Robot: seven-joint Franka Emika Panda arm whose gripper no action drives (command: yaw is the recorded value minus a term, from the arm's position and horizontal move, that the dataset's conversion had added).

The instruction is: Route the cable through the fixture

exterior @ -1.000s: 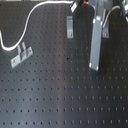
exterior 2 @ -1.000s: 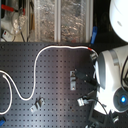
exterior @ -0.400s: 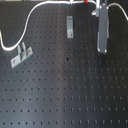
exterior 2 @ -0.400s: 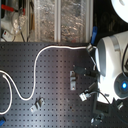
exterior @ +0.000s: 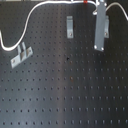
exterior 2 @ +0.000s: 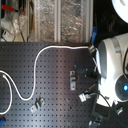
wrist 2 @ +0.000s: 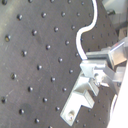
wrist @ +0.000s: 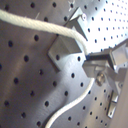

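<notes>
The pincer [exterior: 100, 47] pinches the cable [exterior: 30, 22] above the black perforated board [exterior: 65, 95], shelves [exterior 2: 60, 20] behind.

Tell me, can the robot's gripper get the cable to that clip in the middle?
Probably yes. The gripper hangs beside the middle clip, with only bare board between them; the cable runs close by.

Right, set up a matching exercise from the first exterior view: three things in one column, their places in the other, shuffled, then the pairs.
Things:
1. cable
2. upright metal clip
3. flat metal clip

Places, in the first exterior view:
A. low at the first exterior view's left, lying on the board
B. upper middle, standing on the board
C. curving along the top from the left edge

Pairs: 1-C, 2-B, 3-A
</notes>
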